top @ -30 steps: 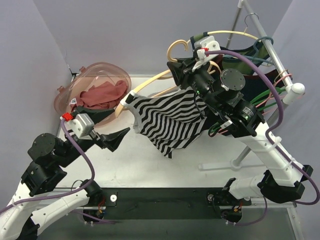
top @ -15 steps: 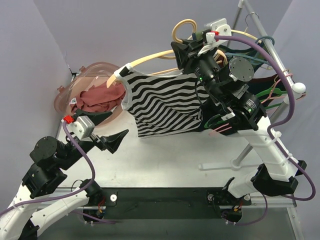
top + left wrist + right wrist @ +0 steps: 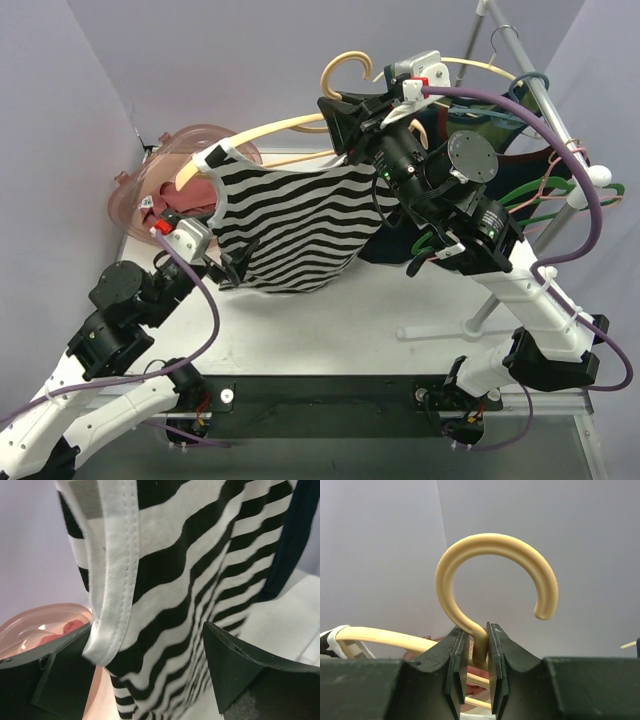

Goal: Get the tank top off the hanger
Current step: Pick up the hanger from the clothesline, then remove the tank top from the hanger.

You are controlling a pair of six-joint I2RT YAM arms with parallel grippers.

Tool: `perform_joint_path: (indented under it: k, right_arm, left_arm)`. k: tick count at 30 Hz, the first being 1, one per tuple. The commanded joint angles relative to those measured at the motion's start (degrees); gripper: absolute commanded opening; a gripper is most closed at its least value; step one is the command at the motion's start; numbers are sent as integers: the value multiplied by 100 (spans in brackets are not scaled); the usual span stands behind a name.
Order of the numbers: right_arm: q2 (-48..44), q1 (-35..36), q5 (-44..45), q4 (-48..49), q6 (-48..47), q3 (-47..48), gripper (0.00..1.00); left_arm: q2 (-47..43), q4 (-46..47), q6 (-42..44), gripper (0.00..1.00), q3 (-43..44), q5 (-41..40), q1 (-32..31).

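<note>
The right fingers (image 3: 456, 665) were closed tightly on the neck of the cream hanger (image 3: 470, 555), just below its hook, and held it high above the desk (image 3: 380, 320). The black-and-white striped tank top (image 3: 290, 225) hung on this hanger, with one white strap over its left end and the lower hem free in the air. The left fingers (image 3: 240, 670) were wide open and held nothing. The white-seamed edge of the tank top hung down between them. Behind stood a pink basket (image 3: 130, 195) with red cloth (image 3: 178, 200), and at the right a rack (image 3: 545, 100).
</note>
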Motion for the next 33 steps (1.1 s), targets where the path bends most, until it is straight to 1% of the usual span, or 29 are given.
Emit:
perform_joint_path:
  k: [1, 2, 4, 5, 6, 7, 8, 9, 13, 16, 19, 22, 26, 29, 33]
  right_arm:
    - [-177, 62, 38, 426, 319, 73, 0]
    - [-178, 63, 55, 444, 310, 38, 0]
    - [-204, 63, 160, 523, 258, -59, 0]
    - [-187, 54, 213, 549, 231, -68, 0]
    - [-178, 54, 283, 584, 187, -85, 0]
    - [-152, 54, 379, 689, 109, -112, 0]
    - [-151, 54, 406, 716, 91, -155, 0]
    - [-134, 45, 441, 734, 56, -165, 0]
    - [-186, -25, 661, 812, -15, -410, 0]
    - [-301, -244, 793, 980, 125, -753, 0]
    - [-415, -543, 907, 963, 537, -894, 0]
    - [-564, -605, 987, 962, 732, -964, 0]
    - [-679, -605, 846, 1094, 820, -1017, 0]
    - [-723, -605, 741, 1366, 890, -1131, 0]
    - [-828, -614, 793, 2094, 1127, -1430, 0]
  left_arm:
    - [267, 318, 345, 85, 244, -329, -12]
    - [258, 196, 363, 72, 262, -259, -12]
    - [145, 37, 363, 57, 253, 21, -12]
    - [66, -16, 337, 47, 218, 84, -12]
    - [-135, -68, 276, 31, 174, 93, -3]
    - [-215, -130, 223, 22, 174, 111, -12]
    - [-303, -217, 153, 15, 218, 76, -12]
    - [-417, -453, 82, 0, 261, 24, -12]
    - [-594, -974, -129, 0, 552, -293, -12]
    - [-770, -1027, -234, 0, 543, -328, -21]
    - [-875, -1062, -401, 0, 543, -643, -21]
    - [-867, -1141, -515, 0, 543, -890, -21]
    - [-858, -1264, -674, 0, 465, -1330, -21]
    - [-971, -1142, -1025, 0, 245, -1515, -21]
    - [-999, -1097, -1210, 0, 95, -1488, -21]
